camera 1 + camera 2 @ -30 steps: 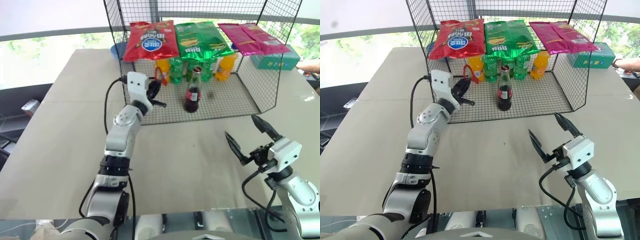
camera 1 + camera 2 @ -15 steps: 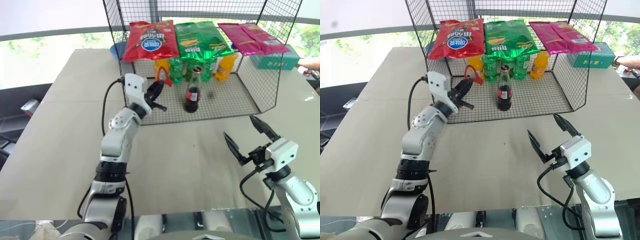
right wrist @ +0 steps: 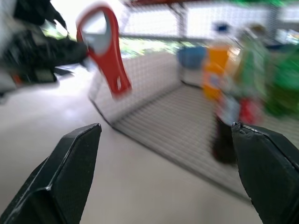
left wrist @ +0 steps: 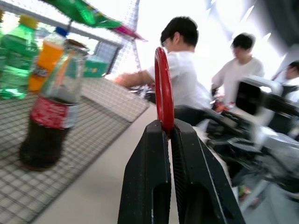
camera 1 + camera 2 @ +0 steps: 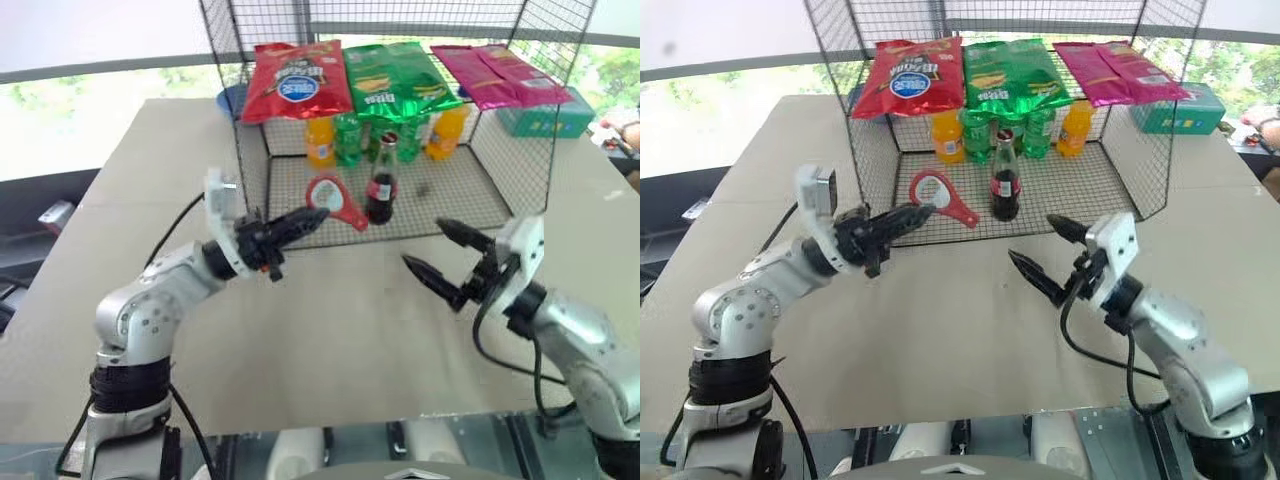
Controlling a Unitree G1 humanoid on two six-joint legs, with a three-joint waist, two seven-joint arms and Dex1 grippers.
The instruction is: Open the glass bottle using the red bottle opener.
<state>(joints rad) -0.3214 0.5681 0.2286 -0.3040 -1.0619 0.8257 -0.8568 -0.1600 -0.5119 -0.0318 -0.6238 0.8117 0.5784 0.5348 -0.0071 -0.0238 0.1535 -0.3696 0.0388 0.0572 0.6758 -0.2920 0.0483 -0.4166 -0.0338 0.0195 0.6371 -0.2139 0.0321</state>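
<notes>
Tan table (image 5: 330, 330) w/ wire rack (image 5: 480, 185) – glass bottle (image 5: 380, 180) upright inside. Left gripper (image 5: 305, 217) clamps red bottle opener (image 5: 335, 203); right gripper (image 5: 442, 252) jaws wide, empty.

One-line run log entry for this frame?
left gripper: shut on red bottle opener, lifted | right gripper: open, empty | glass bottle: upright in wire basket, capped

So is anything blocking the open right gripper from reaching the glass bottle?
Nothing visible. The right gripper is open just outside the wire cage, whose front is open; the glass bottle stands near that edge. The red bottle opener hangs left of it.
</notes>
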